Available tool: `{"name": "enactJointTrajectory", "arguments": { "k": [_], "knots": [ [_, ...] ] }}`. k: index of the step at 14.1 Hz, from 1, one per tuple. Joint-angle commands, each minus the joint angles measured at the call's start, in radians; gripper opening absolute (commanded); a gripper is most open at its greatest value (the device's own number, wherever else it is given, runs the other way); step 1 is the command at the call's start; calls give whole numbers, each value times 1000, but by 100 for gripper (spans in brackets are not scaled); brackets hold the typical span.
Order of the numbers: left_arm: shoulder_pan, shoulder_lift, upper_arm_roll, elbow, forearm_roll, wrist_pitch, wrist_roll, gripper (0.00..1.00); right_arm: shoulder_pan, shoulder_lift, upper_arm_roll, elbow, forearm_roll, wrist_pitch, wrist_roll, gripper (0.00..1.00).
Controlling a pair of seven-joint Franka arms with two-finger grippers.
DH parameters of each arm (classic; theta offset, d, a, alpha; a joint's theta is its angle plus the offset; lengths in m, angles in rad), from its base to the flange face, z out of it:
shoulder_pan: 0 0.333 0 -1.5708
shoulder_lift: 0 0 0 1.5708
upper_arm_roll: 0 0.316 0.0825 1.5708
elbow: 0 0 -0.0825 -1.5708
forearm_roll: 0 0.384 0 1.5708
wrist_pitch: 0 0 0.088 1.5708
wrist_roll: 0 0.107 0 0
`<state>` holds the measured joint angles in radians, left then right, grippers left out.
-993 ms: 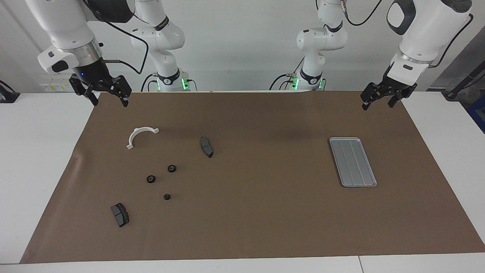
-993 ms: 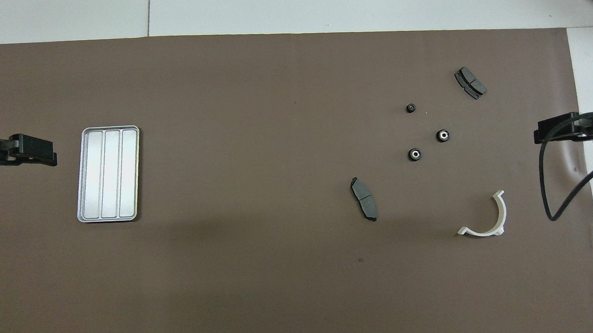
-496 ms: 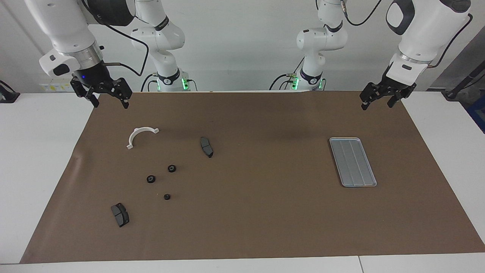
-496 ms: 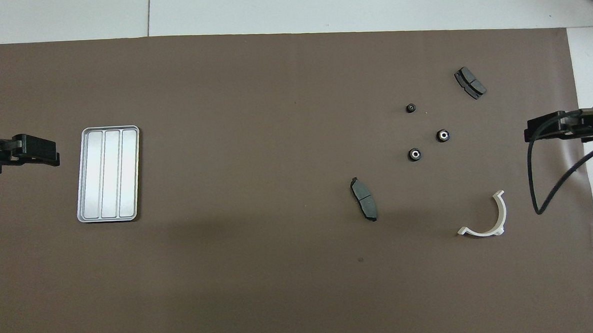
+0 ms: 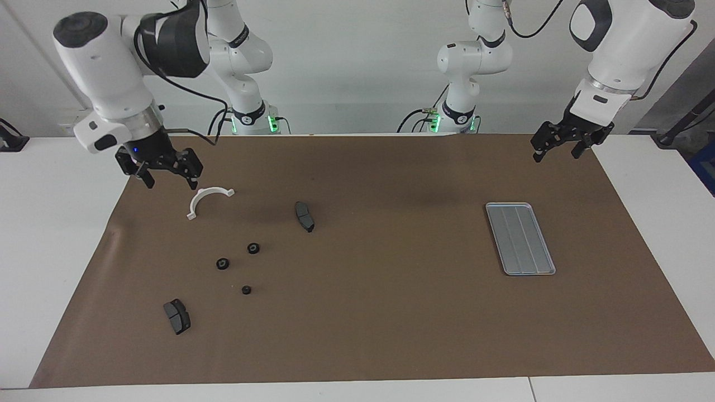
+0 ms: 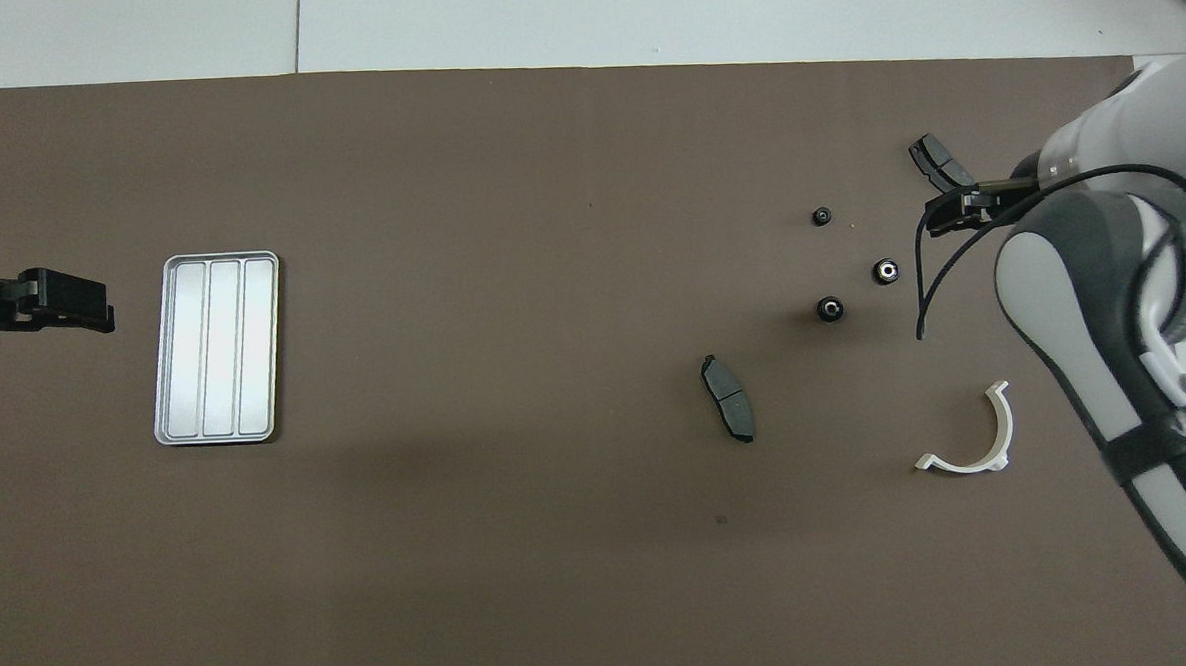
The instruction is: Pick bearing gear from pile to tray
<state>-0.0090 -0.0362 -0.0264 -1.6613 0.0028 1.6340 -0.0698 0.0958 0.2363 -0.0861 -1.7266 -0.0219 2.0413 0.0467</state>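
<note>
The pile lies at the right arm's end of the brown mat. It holds three small black bearing gears (image 5: 253, 248) (image 5: 223, 263) (image 5: 246, 290), seen from overhead as gears (image 6: 829, 309) (image 6: 886, 271) (image 6: 822, 216). With them are two dark brake pads (image 5: 304, 216) (image 5: 177, 316) and a white curved bracket (image 5: 208, 199). The silver tray (image 5: 520, 238) (image 6: 216, 347) lies bare at the left arm's end. My right gripper (image 5: 170, 178) (image 6: 953, 213) hangs open and holds nothing, up over the mat near the far brake pad. My left gripper (image 5: 556, 155) (image 6: 91, 300) waits open above the mat's edge, near the tray.
The brown mat (image 5: 391, 312) covers most of the white table (image 5: 50, 223). In the overhead view the right arm's white forearm (image 6: 1104, 351) and its black cable (image 6: 936, 268) cover the mat's edge beside the pile and part of the farthest brake pad (image 6: 931, 155).
The right arm has swung lower and out over the mat toward the pile, its gripper still open. The left arm and all the parts stay where they were.
</note>
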Motion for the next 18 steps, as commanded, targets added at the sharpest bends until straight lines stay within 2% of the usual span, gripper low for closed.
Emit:
{"name": "enactJointTrajectory", "arguments": {
  "k": [1,6,9,18],
  "knots": [
    [0,-21,0,-21,19,3,7,100,13,30,0,-100,-1,173,-27,100],
    [1,-21,0,-21,19,3,7,100,1,119,0,-128,10,306,-31,100],
    [1,-21,0,-21,19,3,7,100,10,173,3,-151,105,385,-91,100],
    [1,-21,0,-21,19,3,7,100,1,164,3,-203,106,387,-153,100]
  ]
}}
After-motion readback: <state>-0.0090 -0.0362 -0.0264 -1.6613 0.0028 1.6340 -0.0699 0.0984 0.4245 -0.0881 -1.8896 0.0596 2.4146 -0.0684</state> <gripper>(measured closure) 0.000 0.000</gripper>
